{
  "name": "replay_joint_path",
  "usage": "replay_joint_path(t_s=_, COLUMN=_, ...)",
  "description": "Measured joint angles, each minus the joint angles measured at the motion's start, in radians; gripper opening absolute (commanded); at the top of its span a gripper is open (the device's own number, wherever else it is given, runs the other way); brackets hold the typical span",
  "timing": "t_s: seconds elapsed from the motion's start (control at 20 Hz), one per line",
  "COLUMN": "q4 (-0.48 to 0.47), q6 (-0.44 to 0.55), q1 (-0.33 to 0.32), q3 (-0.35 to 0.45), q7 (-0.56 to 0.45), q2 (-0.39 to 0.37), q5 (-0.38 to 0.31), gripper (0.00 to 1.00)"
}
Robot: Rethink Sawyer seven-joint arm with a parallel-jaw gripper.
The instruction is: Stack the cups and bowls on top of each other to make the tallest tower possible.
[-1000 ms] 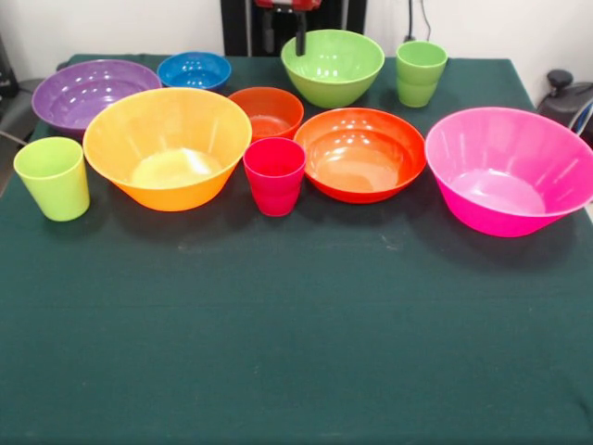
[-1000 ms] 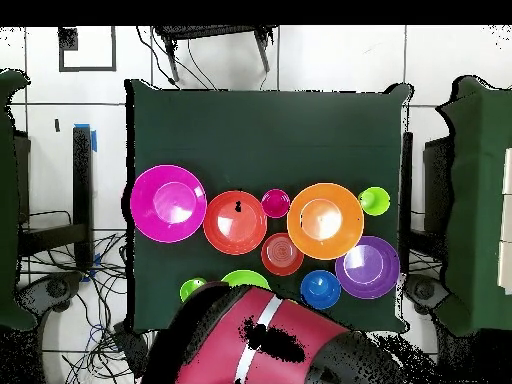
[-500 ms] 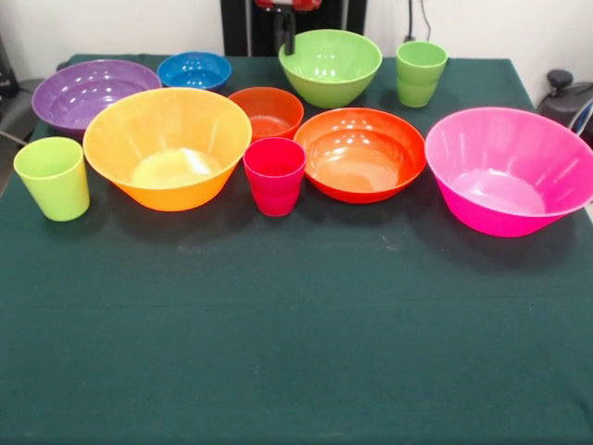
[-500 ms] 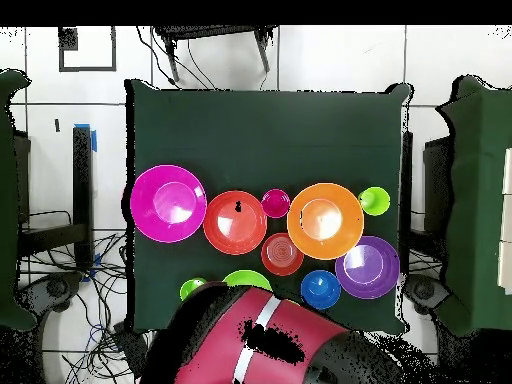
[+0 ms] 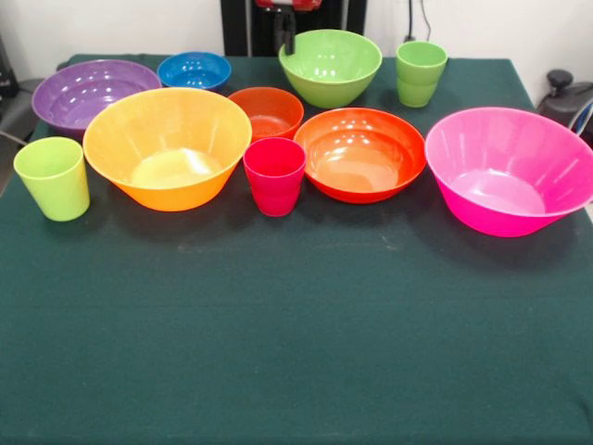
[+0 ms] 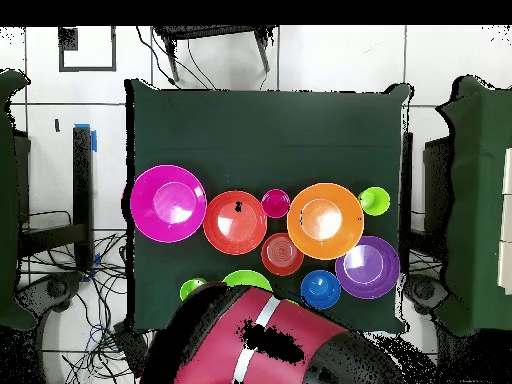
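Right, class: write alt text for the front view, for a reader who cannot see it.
Seven bowls and three cups stand apart, rims up and unstacked, across the far half of a dark green table. The gripper hangs by the lime green bowl at the back.

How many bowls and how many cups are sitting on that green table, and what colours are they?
Bowls: 7 - purple, blue, yellow-orange, small dark orange, lime green, medium orange, pink.
Cups: 3 - two light green, one red-pink.
Total: 10, all standing separately, none stacked.
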Motion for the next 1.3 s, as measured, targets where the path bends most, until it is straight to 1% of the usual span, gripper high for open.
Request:
replay_joint_path(t_s=0.2, q4=0.0, q6=0.0, q1=0.0, q3=0.0, q7=0.0, q2=-0.008, q5=0.0, gripper=0.0)
replay_joint_path(t_s=0.35, q4=0.003, q6=0.004, q1=0.0, q3=0.001, q7=0.0, q2=-0.031, q5=-0.001, gripper=0.0)
replay_joint_path(t_s=0.6, q4=0.026, q6=0.072, q1=-0.01, q3=0.009, q7=0.0, q2=-0.123, q5=-0.009, gripper=0.0)
replay_joint_path(t_s=0.65, q4=0.049, q6=0.145, q1=-0.026, q3=0.025, q7=0.0, q2=-0.198, q5=-0.011, gripper=0.0)
replay_joint_path(t_s=0.8, q4=0.084, q6=0.255, q1=-0.065, q3=0.063, q7=0.0, q2=-0.302, q5=-0.011, gripper=0.0)
replay_joint_path(t_s=0.85, q4=0.107, q6=0.321, q1=-0.094, q3=0.09, q7=0.0, q2=-0.362, q5=-0.011, gripper=0.0)
replay_joint_path(t_s=0.95, q4=0.134, q6=0.401, q1=-0.132, q3=0.126, q7=0.0, q2=-0.431, q5=-0.007, gripper=0.0)
replay_joint_path(t_s=1.05, q4=0.189, q6=0.553, q1=-0.212, q3=0.204, q7=0.0, q2=-0.563, q5=0.021, gripper=0.0)
replay_joint_path(t_s=1.15, q4=0.217, q6=0.624, q1=-0.253, q3=0.251, q7=0.0, q2=-0.623, q5=0.047, gripper=0.0)
replay_joint_path(t_s=1.2, q4=0.248, q6=0.696, q1=-0.295, q3=0.304, q7=0.0, q2=-0.686, q5=0.083, gripper=0.0)
replay_joint_path(t_s=1.3, q4=0.275, q6=0.761, q1=-0.328, q3=0.354, q7=0.0, q2=-0.744, q5=0.125, gripper=0.0)
